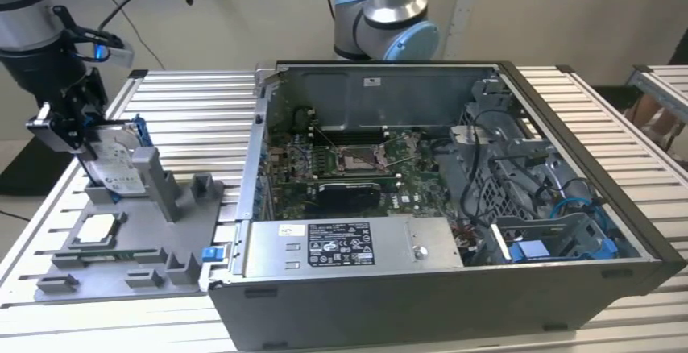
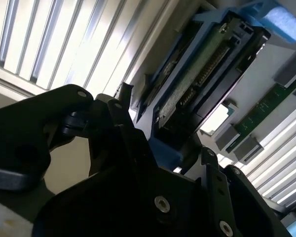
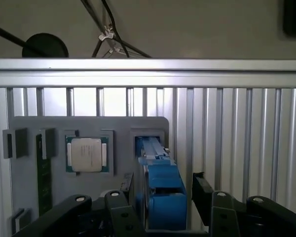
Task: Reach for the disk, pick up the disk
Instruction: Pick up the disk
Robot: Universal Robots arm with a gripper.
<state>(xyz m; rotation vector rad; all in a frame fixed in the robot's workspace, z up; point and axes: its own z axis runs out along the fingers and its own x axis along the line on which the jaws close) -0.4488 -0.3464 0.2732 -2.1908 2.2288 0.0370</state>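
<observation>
Straddling the upright disk, the gripper has its jaws apart, a slight gap beside one finger; the disk stands between them in the grey fixture; the reach looks done; grasping and lifting are left.

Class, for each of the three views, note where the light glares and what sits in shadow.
Exterior view: even light, the computer case interior dimmer. Second wrist view: the table slats glare white, the gripper a dark silhouette. First wrist view: the disk evenly lit, the wall beyond dim.
</observation>
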